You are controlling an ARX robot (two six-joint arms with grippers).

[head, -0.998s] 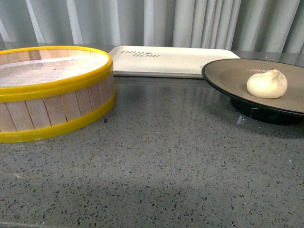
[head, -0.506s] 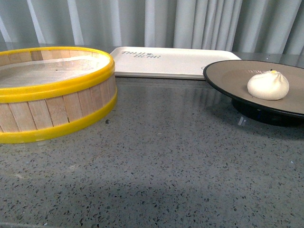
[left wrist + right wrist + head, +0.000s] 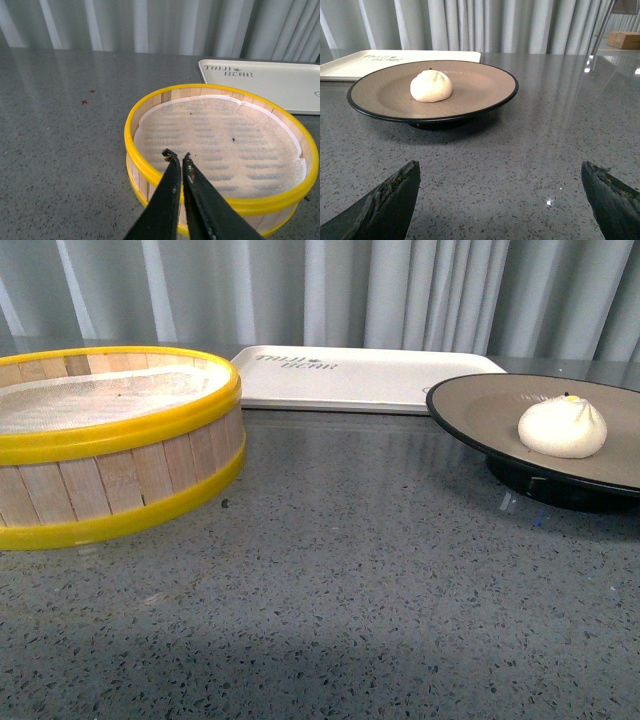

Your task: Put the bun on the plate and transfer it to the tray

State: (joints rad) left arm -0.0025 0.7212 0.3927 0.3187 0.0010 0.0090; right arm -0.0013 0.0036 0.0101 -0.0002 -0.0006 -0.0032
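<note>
The creamy-white pleated bun [image 3: 562, 427] lies on the beige-brown, black-rimmed plate [image 3: 480, 415] at the right of the grey table. Both also show in the right wrist view, the bun [image 3: 431, 85] near the plate's [image 3: 480, 82] middle. The off-white lettered tray [image 3: 360, 378] lies behind, against the curtain; its corner shows in the left wrist view [image 3: 270, 85]. My right gripper [image 3: 501, 172] is open and empty, a short way in front of the plate. My left gripper [image 3: 177, 157] is shut and empty, above the near rim of the steamer basket. Neither arm shows in the front view.
A yellow-rimmed wooden steamer basket [image 3: 110, 445] with a white mesh liner stands at the left, also in the left wrist view [image 3: 220, 145]. A grey curtain [image 3: 400, 290] backs the table. A cardboard box [image 3: 624, 39] lies far off in the right wrist view.
The front view has shifted a little: basket, tray and plate sit slightly lower in the picture. Nothing on the table has moved relative to the rest.
</note>
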